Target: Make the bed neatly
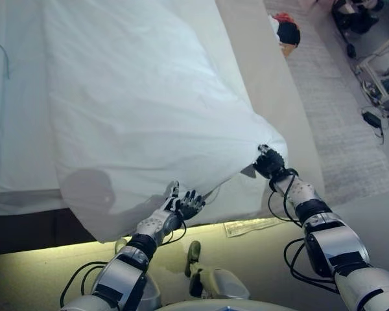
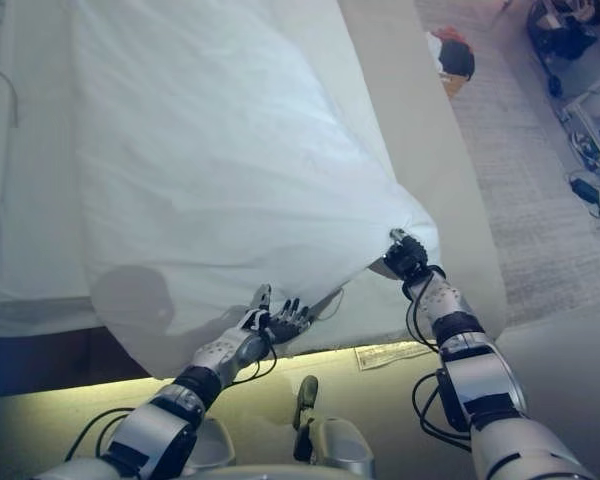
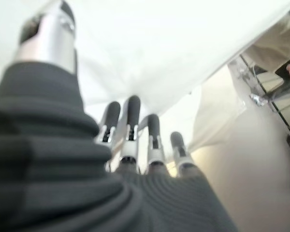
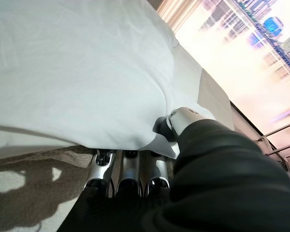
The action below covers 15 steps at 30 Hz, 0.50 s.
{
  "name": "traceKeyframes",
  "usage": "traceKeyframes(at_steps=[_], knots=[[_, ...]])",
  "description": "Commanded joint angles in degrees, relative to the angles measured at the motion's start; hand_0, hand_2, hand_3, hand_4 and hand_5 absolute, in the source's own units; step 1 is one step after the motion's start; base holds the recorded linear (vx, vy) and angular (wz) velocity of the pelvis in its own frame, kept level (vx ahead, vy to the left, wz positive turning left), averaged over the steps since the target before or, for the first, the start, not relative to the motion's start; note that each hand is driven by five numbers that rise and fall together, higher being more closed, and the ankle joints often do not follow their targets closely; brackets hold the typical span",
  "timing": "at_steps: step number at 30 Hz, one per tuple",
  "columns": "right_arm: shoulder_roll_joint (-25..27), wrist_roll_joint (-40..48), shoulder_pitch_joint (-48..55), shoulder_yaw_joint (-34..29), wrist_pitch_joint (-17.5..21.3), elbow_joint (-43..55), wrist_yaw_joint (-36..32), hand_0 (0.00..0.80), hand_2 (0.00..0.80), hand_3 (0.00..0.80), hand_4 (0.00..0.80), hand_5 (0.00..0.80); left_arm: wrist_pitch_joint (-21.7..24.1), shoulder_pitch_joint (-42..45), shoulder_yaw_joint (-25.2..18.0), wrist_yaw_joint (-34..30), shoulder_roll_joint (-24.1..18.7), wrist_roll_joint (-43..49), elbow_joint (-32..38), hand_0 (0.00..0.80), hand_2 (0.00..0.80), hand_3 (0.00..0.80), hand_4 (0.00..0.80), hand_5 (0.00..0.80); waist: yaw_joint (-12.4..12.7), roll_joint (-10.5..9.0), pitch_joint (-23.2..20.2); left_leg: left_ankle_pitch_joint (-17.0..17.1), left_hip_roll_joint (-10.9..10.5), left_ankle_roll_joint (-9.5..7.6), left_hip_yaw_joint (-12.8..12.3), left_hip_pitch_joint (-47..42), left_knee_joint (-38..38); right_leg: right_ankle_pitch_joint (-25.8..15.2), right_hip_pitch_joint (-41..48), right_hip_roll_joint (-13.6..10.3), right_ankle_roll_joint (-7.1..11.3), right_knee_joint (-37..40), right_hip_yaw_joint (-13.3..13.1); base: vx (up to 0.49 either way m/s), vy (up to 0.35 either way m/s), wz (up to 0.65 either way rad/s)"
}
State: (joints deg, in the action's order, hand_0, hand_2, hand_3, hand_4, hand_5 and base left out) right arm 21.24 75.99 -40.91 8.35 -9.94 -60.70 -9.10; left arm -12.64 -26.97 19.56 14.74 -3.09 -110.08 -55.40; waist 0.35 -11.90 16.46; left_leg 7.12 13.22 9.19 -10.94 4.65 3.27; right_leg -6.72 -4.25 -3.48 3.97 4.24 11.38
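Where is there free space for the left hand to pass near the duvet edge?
Free: the gap under the lifted duvet edge, between the open left hand and the right hand that pinches the corner. Also the bare beige strip beside the duvet. Crowded: the floor at far right.

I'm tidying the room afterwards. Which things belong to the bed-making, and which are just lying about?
Job:
white duvet
bed
right robot hand, pinching the duvet's corner
left robot hand, open under its edge

Lying about:
red and black item on the rug
paper sheet on the floor

large white fabric duvet [image 1: 142, 110] spread over the white-sheeted bed [image 1: 16, 129], softly wrinkled, near corner lifted off the mattress, near edge overhanging
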Motion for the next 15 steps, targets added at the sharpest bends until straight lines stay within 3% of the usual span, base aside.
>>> traceKeyframes(at_steps=[1,9,15], knots=[[6.7,3.2,-4.6,0.6,4.5,6.5,0.4,0.800,0.800,0.800,0.800,0.800,-0.4,-3.9,4.0,2.1,9.0,-2.9,-0.8,0.000,0.000,0.000,0.000,0.000,-2.3,2.58,1.4,1.4,4.2,0.73,1.1,1.5,0.8,3.0,-0.5,-3.0,3.12,-6.0,-0.7,-0.047,0.041,-0.02],[8.9,2.6,-5.5,0.6,4.3,8.9,1.9,0.800,0.800,0.800,0.800,0.800,-3.2,-1.5,6.7,6.5,9.3,-2.9,-4.0,0.000,0.000,0.000,0.000,0.000,-3.1,4.07,3.0,1.5,3.7,0.92,1.0,1.9,0.9,3.2,-1.6,-3.9,3.08,-6.5,-0.8,-0.036,0.042,0.00],[10.7,3.1,-6.1,0.6,4.5,9.7,2.5,0.800,0.800,0.800,0.800,0.800,-8.0,0.9,6.9,4.9,7.9,-2.9,-7.5,0.000,0.000,0.000,0.000,0.000,-2.8,4.85,4.4,1.5,3.3,1.05,1.2,2.3,1.3,3.0,-2.3,-4.3,3.07,-6.3,-0.6,-0.049,0.025,-0.01]])
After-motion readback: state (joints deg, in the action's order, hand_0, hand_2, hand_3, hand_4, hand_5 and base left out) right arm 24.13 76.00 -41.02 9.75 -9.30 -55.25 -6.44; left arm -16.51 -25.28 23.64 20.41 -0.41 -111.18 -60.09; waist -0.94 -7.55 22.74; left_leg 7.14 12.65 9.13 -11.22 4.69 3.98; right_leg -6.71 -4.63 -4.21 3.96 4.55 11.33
